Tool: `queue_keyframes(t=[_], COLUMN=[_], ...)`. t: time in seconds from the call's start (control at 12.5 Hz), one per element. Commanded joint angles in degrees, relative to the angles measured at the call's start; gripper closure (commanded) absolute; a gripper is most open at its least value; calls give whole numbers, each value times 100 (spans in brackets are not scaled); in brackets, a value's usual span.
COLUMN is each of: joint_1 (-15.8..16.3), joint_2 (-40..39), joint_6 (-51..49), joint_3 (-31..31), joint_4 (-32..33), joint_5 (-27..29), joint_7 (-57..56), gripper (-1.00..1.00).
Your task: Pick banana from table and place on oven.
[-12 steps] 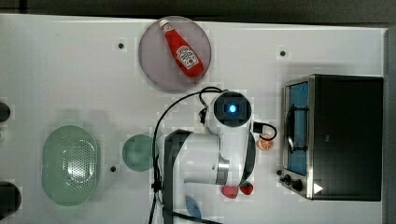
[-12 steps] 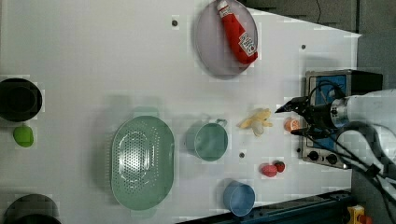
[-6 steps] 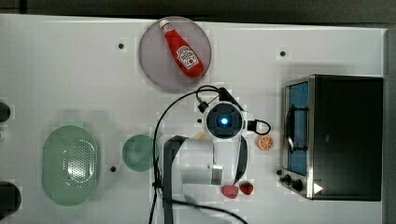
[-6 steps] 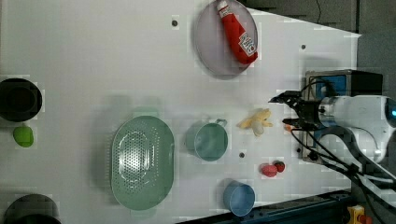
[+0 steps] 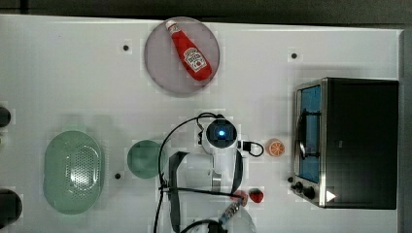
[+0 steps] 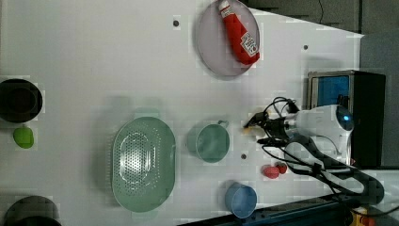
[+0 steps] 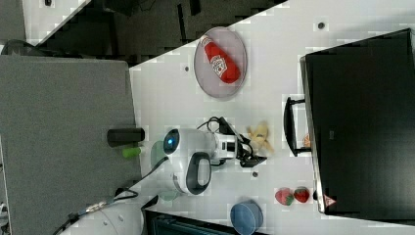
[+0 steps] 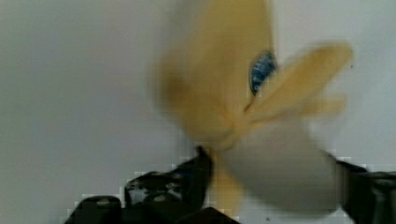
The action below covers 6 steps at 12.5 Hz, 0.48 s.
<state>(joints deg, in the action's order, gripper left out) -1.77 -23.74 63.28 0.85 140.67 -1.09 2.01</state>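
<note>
banana (image 8: 233, 107) blurred in the wrist view, hidden beneath the arm (image 5: 221, 145) in the top view

We see the white worktop (image 5: 73, 73) evenly and brightly lit in the top view, left view and right view, with only faint soft shadows beside the green colander (image 5: 73, 171) and the red bottle's plate (image 5: 158, 73), and with blocky patches scattered over its pale surface. The oven (image 5: 369, 141) has a black top that stays dull, without glare. In the wrist view we find the banana (image 8: 224, 88) close and smeared by blur, its edges soft against a plain grey-white ground.
</note>
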Motion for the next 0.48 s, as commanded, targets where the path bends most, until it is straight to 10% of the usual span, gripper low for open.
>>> queue_keyframes(t=[0.08,0.24,0.48], joint_1=[77,78,78], joint_2=[358,372,668], joint_6=[83,86,78], joint_3=[24,21,18], joint_4=[-162,-161,-163], joint_5=[-52,-52,-52], joint_7=[202,202,202], gripper=[6,48,50])
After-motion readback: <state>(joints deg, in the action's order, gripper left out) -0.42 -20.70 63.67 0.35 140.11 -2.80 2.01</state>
